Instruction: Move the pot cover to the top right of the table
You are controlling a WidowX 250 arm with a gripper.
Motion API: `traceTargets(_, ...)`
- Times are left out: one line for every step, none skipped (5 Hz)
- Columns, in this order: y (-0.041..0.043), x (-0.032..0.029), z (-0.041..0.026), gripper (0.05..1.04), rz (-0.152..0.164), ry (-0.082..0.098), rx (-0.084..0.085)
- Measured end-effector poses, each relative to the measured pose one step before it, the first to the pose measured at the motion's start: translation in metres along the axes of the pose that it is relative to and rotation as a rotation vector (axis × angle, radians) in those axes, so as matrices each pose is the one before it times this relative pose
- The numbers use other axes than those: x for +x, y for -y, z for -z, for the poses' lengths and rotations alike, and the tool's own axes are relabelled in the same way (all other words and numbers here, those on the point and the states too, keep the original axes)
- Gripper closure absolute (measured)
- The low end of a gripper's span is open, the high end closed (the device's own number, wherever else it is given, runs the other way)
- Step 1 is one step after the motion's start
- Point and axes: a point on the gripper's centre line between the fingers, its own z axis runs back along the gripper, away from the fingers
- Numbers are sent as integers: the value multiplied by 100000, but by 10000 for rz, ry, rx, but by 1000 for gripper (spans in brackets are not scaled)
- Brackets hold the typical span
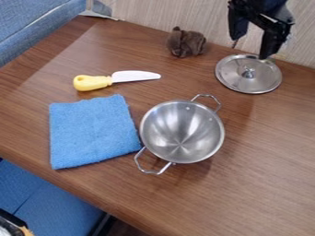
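Observation:
The gripper hangs at the top right of the camera view, its two fingers spread with nothing between them. Just below it in the view, the round silver pot cover lies on the wooden table, knob up. The tip of the right finger overlaps the cover's far rim; whether it touches cannot be told. The cover's small knob stands free of the fingers.
A silver pot with two wire handles stands mid-table. Left of it lies a folded blue cloth, with a yellow-handled knife above. A crumpled brown cloth lies near the wall.

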Motion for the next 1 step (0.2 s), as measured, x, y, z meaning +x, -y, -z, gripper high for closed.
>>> traceTargets(6, -14, 64, 82, 0, -15, -4)
